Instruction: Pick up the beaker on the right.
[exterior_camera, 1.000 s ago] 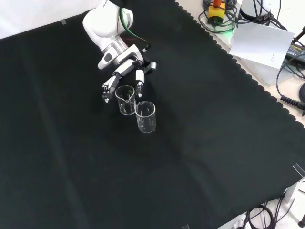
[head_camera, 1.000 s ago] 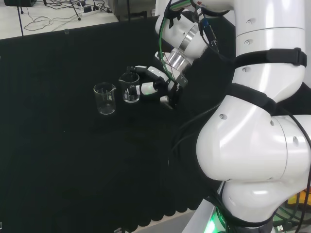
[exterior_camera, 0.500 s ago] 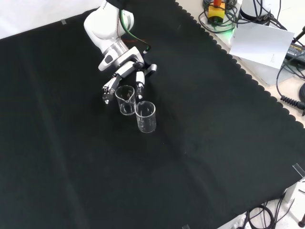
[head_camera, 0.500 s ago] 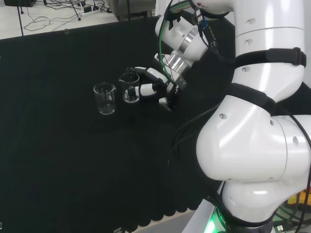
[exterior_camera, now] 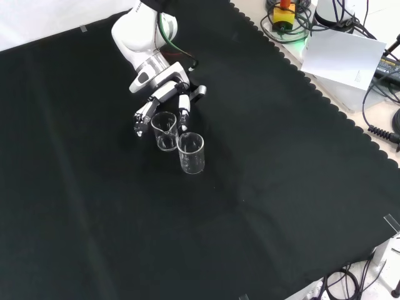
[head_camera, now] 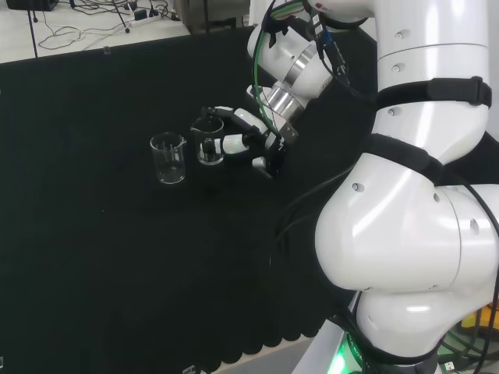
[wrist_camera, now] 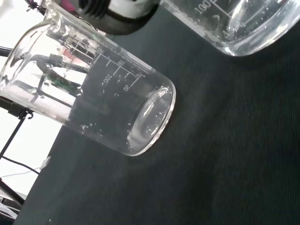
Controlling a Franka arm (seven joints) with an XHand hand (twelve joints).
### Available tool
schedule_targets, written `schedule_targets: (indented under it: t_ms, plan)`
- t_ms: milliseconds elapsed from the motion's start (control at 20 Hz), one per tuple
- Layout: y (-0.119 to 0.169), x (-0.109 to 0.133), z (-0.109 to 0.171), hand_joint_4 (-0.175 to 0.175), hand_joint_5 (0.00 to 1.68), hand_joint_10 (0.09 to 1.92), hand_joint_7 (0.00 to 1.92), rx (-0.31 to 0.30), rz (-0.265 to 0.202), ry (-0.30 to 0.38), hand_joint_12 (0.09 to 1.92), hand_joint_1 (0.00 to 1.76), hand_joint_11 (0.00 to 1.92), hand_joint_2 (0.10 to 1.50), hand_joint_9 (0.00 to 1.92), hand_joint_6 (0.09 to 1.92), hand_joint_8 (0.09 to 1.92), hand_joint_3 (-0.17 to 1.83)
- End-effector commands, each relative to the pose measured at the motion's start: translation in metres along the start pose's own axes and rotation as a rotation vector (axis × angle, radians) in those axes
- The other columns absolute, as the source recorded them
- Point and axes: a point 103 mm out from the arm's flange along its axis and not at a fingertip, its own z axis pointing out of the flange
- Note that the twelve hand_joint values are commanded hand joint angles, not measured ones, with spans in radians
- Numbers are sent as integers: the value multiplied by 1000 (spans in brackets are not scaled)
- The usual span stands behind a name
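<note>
From the head view I saw two clear beakers upright on the black cloth (head_camera: pixel 93 257) — the right beaker (head_camera: pixel 209 141) just beside the left beaker (head_camera: pixel 168 158). The hand (head_camera: pixel 248 140) reached the right one, fingers (exterior_camera: pixel 184 117) curled either side of it, the beaker seemingly resting on the cloth.

Setting: a robotics laboratory.
Work surface: tabletop (exterior_camera: pixel 300 187) draped in black cloth with a scalloped edge, seen in the front view.
Apparatus: a white robot arm (head_camera: pixel 421 234) fixed at the tabletop, its large links at the right of the head view.
Glassware: two clear graduated beakers (exterior_camera: pixel 190 152) standing on the cloth, of the kind used in chemistry work.
Surroundings: loose cables (head_camera: pixel 93 23) and a power strip on the pale floor beyond the cloth in the head view; coiled cables and a white sheet (exterior_camera: pixel 340 57) beside the cloth in the front view.
</note>
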Motion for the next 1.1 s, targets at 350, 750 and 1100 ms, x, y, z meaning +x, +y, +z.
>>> schedule_targets:
  t_ms: [350, 750, 1100]
  plan:
    - [7, -2, 4, -73, 390, 655, 176, -19, 11, 6, 1279, 912, 0, 851, 280, 135, 701, -175]
    - [11, 1, 8, -65, 448, 613, 270, -31, 8, 15, 1317, 943, 0, 857, 357, 299, 694, -175]
    - [13, 5, 7, -86, 757, 596, 630, -94, 54, 24, 1309, 1186, 259, 1040, 691, 1036, 804, -175]
